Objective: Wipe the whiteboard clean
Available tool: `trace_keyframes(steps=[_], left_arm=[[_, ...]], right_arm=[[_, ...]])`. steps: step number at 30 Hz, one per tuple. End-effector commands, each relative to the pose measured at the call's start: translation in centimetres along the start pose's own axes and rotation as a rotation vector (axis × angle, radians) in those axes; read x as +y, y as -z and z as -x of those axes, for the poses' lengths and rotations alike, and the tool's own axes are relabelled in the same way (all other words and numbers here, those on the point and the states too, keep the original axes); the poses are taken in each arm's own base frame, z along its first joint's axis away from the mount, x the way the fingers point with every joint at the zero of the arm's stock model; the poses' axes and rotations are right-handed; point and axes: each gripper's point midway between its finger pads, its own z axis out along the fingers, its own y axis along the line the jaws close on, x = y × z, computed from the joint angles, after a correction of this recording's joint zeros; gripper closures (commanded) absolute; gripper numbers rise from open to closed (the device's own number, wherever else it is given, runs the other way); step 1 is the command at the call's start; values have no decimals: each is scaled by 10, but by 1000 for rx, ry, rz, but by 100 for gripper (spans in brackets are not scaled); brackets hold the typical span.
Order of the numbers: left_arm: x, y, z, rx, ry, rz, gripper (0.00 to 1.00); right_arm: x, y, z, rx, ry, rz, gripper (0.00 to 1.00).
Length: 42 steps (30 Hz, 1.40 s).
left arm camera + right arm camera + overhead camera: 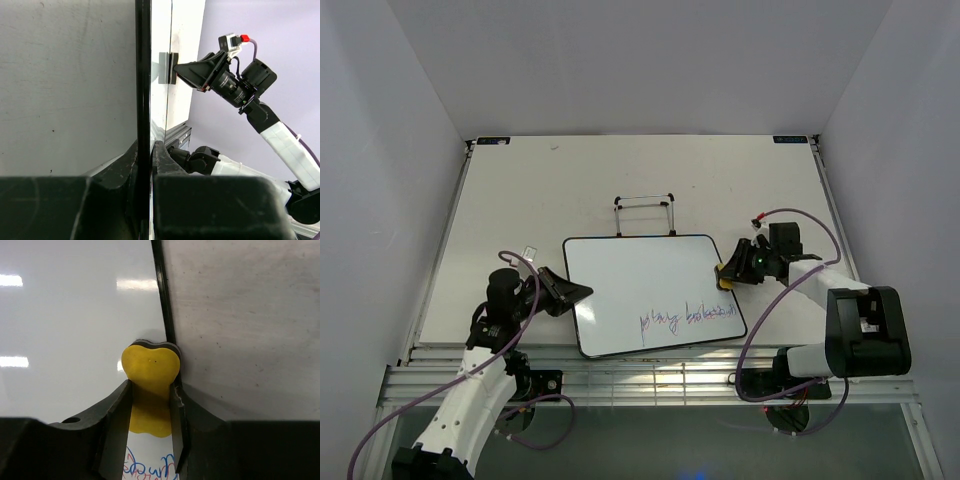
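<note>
The whiteboard (640, 285) is tilted, its left side held up, near the table's front edge, with purple-blue handwriting (685, 318) along its near side. My left gripper (575, 292) is shut on the board's left edge; in the left wrist view the thin black frame (143, 75) runs between the fingers of the left gripper (145, 150). My right gripper (728, 273) is shut on a yellow eraser (150, 367), which rests on the board just inside its right frame. In the right wrist view, the right gripper (151, 390) hangs over the handwriting (150, 467), which shows below the eraser.
A small black wire stand (645, 213) stands just behind the board. The white table (550, 180) stretches far beyond it between grey walls. The metal rail (650, 380) runs along the near edge by the arm bases.
</note>
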Motion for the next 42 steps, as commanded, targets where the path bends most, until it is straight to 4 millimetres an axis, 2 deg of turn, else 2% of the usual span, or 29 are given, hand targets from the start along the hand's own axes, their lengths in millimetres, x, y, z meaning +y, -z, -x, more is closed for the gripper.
trace_keyframes(steps=[1,4,7,8,10,11,13,14,15,16,17,18,19,20,22,23,26,28,29,30,37,38,40,42], left_arm=[[24,0,24,-138,-5,133,100],[28,-3,21,-121,8,132,100],[32,-6,17,-103,29,122,100],[34,-7,16,-99,35,120,100],[33,-8,16,-101,49,110,100],[32,-8,16,-102,48,105,100],[30,-8,19,-113,50,101,100],[28,-8,19,-116,50,98,100],[27,-8,20,-117,52,96,100],[26,-8,22,-125,51,95,100],[25,-8,22,-126,52,93,100],[24,-8,23,-131,52,92,100],[25,-8,23,-133,55,96,100],[25,-7,26,-147,54,98,100],[28,-6,31,-181,64,119,100],[31,-6,33,-195,68,132,100],[38,-6,37,-228,82,156,100],[41,-8,40,-238,87,160,100],[40,-9,41,-242,86,159,100],[42,-10,43,-250,90,164,100],[46,-14,50,-262,79,188,100],[47,-14,50,-262,78,194,100],[50,-15,48,-257,74,198,100],[50,-15,47,-251,71,189,100]], right_arm=[[-19,8,-38,111,-1,-59,88],[-1,12,-34,81,17,12,89],[32,11,-35,88,86,81,89],[47,7,-45,120,135,101,89],[74,4,-48,126,168,141,89],[97,1,-65,167,225,180,89],[125,-3,-72,170,279,213,89],[148,-2,-92,206,314,247,89],[157,-5,-95,195,337,238,89],[177,-3,-99,194,366,275,89],[197,0,-120,229,420,316,89],[204,-3,-126,233,436,309,89],[222,0,-129,229,466,339,89],[234,5,-147,259,508,372,89],[244,5,-159,284,547,386,89],[242,4,-161,289,552,375,89],[218,-2,-161,281,563,290,89],[204,-1,-155,271,561,245,89],[188,-2,-152,270,541,208,88],[183,1,-146,251,531,203,89],[89,16,-102,161,382,1,88],[76,20,-103,174,385,-34,88],[71,26,-97,155,377,-37,88],[78,29,-100,167,375,3,89]])
